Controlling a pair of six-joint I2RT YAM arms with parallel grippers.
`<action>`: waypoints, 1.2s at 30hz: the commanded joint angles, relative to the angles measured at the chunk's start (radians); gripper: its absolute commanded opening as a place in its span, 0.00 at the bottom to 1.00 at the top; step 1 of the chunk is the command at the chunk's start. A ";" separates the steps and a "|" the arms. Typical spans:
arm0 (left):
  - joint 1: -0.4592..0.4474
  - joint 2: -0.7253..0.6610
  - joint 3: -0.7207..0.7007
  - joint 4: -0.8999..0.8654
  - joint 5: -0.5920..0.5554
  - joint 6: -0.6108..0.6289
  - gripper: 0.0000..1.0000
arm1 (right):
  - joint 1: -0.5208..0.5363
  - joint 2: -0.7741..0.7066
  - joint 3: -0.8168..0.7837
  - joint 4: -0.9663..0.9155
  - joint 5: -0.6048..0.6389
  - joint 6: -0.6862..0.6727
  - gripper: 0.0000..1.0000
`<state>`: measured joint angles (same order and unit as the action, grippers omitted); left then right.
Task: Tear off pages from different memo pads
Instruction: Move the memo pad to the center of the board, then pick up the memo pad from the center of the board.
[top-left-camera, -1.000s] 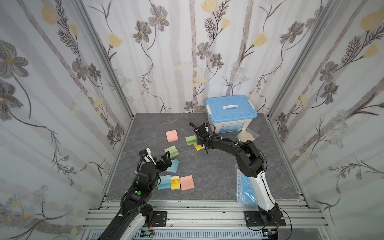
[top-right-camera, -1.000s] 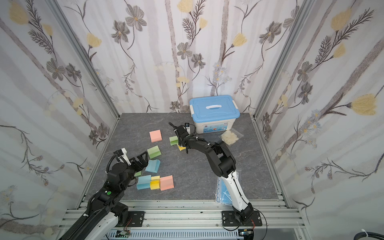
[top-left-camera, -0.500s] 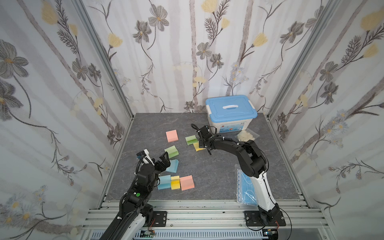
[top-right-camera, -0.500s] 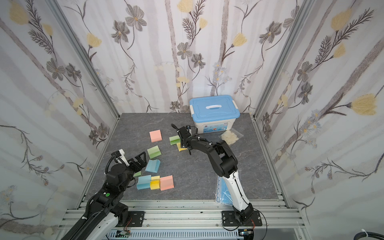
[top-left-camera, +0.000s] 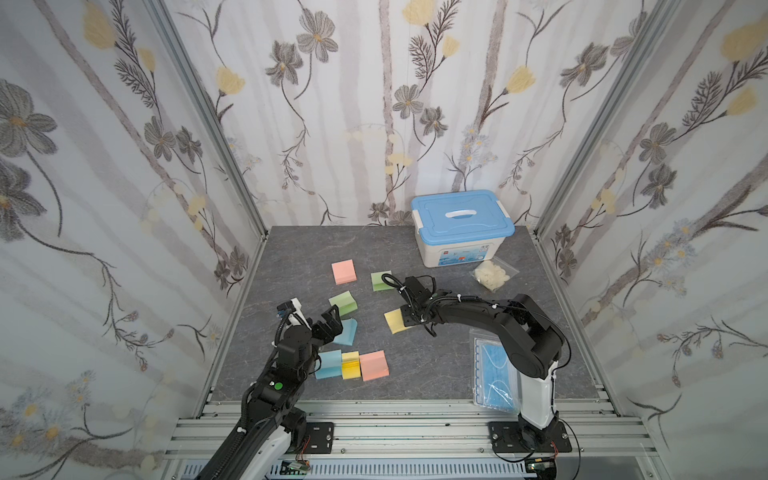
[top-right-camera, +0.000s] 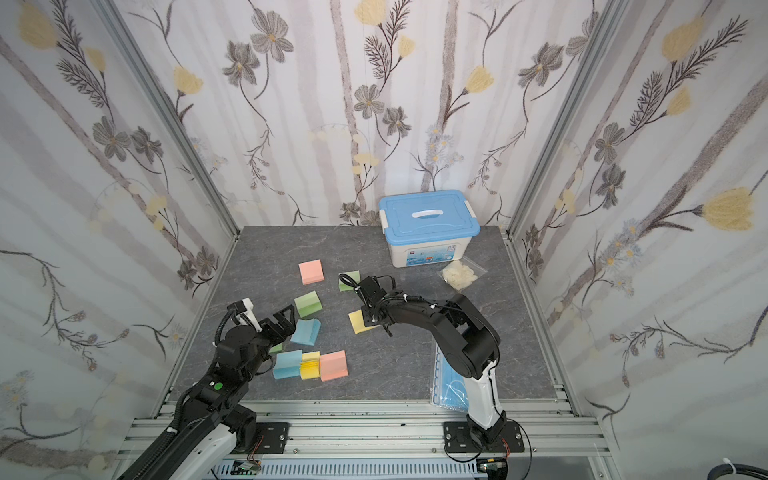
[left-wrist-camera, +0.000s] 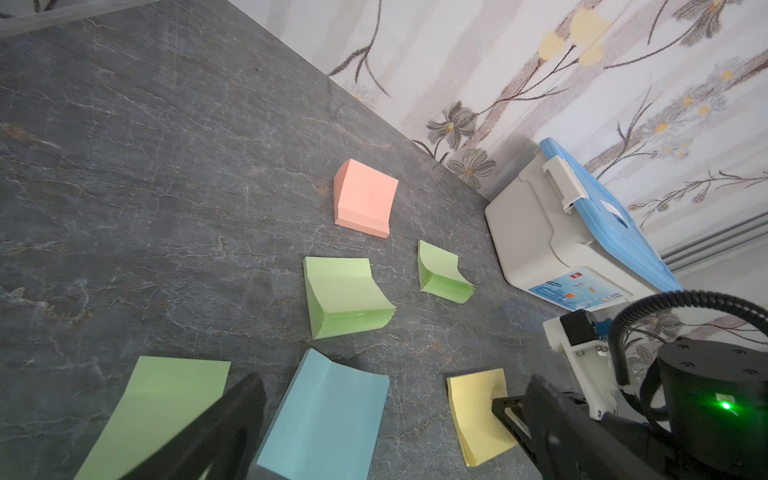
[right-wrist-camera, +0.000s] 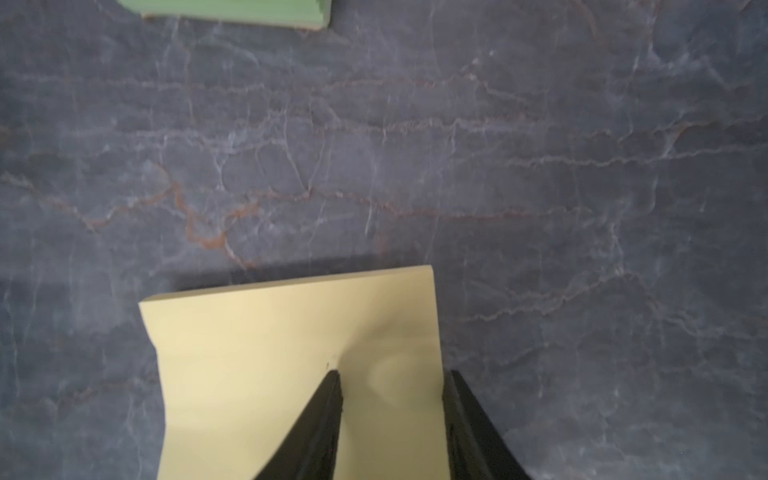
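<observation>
Left of the table's (top-left-camera: 432, 365) middle: pink pad (top-left-camera: 344, 272), two fanned green pads (top-left-camera: 343, 302) (top-left-camera: 381, 281), blue pad (top-left-camera: 348, 332), flat green page (left-wrist-camera: 158, 411). Three pads (top-left-camera: 350, 365), blue, yellow, pink, touch in a row near the front edge. Curled yellow pad (top-left-camera: 392, 322) lies mid-table.

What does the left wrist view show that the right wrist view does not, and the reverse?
Only the left wrist view: the pink memo pad, the blue memo pad and the blue-lidded box. Only the right wrist view: how the yellow pad bulges between the right gripper's jaws. Both: that pad, that gripper, the grey table and a green memo pad.
</observation>
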<state>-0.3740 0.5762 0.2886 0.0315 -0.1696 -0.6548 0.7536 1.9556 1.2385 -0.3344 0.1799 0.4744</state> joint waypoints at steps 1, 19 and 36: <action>0.000 0.042 0.009 0.072 0.068 0.002 1.00 | 0.020 -0.082 -0.076 -0.122 -0.051 -0.017 0.46; -0.187 0.455 0.161 0.111 0.470 0.231 0.93 | 0.023 -0.769 -0.464 0.137 0.045 -0.271 0.77; -0.278 0.741 0.273 0.025 0.535 0.379 0.83 | 0.019 -1.216 -0.841 0.385 0.102 -0.383 0.99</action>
<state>-0.6472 1.3128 0.5610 0.0723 0.3740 -0.3134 0.7731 0.7494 0.4042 -0.0090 0.2691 0.0940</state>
